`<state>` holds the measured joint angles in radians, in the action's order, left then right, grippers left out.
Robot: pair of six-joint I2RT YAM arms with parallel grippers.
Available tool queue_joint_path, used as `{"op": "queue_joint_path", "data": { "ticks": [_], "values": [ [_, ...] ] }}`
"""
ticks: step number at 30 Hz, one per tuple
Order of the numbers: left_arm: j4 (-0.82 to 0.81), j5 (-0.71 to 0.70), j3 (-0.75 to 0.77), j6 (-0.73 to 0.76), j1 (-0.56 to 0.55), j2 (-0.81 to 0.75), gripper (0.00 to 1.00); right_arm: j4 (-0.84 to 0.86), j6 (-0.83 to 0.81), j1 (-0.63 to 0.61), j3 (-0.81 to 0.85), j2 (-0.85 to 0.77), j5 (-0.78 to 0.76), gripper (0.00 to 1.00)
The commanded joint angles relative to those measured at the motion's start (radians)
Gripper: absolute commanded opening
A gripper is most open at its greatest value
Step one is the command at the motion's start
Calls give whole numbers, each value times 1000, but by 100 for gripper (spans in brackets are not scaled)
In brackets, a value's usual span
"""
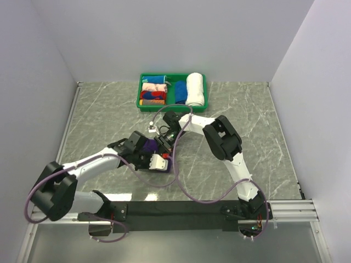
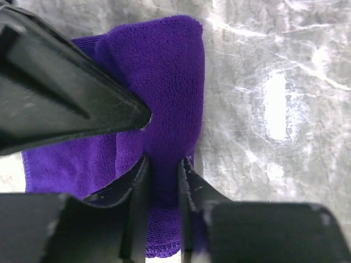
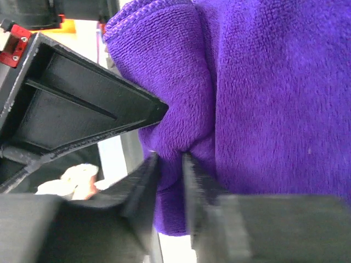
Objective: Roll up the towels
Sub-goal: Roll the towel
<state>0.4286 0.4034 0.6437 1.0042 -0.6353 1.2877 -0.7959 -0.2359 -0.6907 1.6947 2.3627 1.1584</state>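
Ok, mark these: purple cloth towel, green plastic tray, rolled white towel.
purple cloth towel [image 2: 170,82]: left wrist view, raised fold.
green plastic tray [image 1: 164,108]: top view, near wall.
rolled white towel [image 1: 194,89]: top view, middle.

**Grey marbled worktop [image 1: 104,109], two things on it**

You have a green tray [image 1: 170,108] sitting at the middle of the worktop's far edge. The purple towel [image 1: 147,146] lies bunched near the worktop's centre, well apart from the tray.

A plain deep-purple towel [image 1: 146,146] of soft, fuzzy cloth lies bunched near the middle of the grey marbled table [image 1: 247,126]. Its layers are folded over, with a thick fold raised and a stitched hem showing.
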Motion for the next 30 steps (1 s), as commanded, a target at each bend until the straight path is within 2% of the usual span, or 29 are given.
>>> {"op": "queue_joint_path", "data": {
  "ticks": [1, 4, 5, 8, 10, 13, 18, 21, 23, 26, 28, 30],
  "values": [
    [180, 56, 11, 8, -4, 111, 20, 9, -17, 23, -61, -47, -368, 36],
    [226, 98, 40, 22, -4, 151, 13, -43, -22, 43, -18, -139, -413, 58],
    [273, 104, 53, 37, -4, 166, 10, -49, -26, 60, -12, -163, -427, 60],
    [376, 121, 123, 60, -4, 255, 10, -11, -45, 98, -50, -296, -488, 61],
    [427, 130, 195, 60, -1, 297, 11, 102, -37, 167, -180, -457, -509, 61],
    [509, 170, 304, 37, 19, 384, 12, 152, -89, 240, -311, -644, -591, 62],
    [627, 222, 491, -12, 63, 591, 17, 178, -198, 302, -533, -922, -834, 60],
    [705, 248, 602, -1, 108, 705, 18, 132, -249, 355, -604, -1017, -835, 59],
    [755, 252, 677, 11, 138, 792, 19, 81, -278, 358, -641, -1066, -830, 56],
    [818, 245, 781, 11, 170, 916, 23, 92, -298, 344, -748, -1148, -864, 56],
    [838, 261, 853, 10, 195, 969, 24, 106, -301, 326, -796, -1149, -878, 56],
    [866, 275, 895, 10, 215, 1028, 24, 115, -292, 240, -773, -1117, -887, 57]
  ]
}}
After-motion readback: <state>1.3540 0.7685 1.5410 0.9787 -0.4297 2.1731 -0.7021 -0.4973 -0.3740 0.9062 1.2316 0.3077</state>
